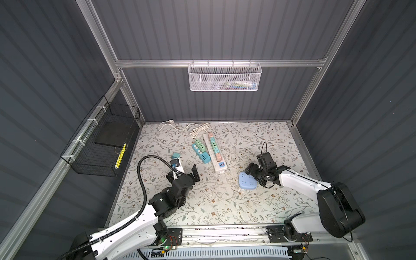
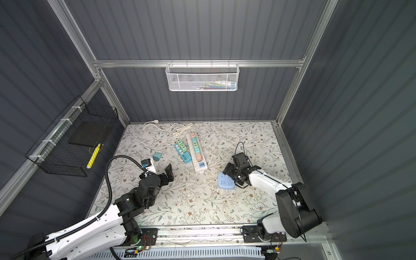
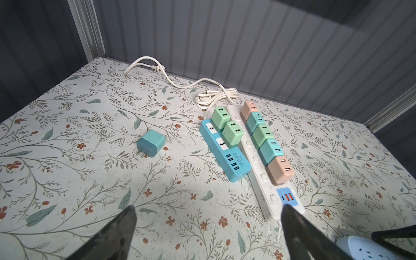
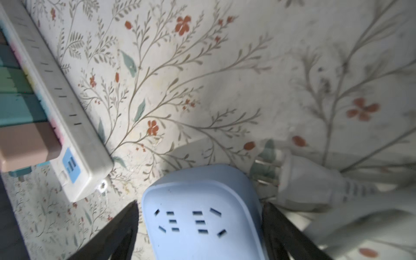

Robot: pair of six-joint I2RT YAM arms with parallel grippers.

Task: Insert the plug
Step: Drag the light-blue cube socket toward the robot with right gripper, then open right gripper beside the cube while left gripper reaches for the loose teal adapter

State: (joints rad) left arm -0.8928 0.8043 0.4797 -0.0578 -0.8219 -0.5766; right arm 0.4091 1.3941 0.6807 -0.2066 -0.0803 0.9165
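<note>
Left wrist view shows the teal plug (image 3: 150,141) loose, well apart from the white power strip (image 3: 270,202); with left gripper (image 3: 209,208) and right gripper (image 4: 200,203) both spread, holding nothing, pickup seems next, needing fingers squarely across the plug's body.

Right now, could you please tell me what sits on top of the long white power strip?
Five adapter cubes sit in a row on the white power strip; its USB ports are bare. The sockets beneath are covered.

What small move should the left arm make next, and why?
Probably swing the open left gripper toward the loose teal plug and centre over it: it lies on its side on the table, unplugged, and the jaws hold nothing.
</note>
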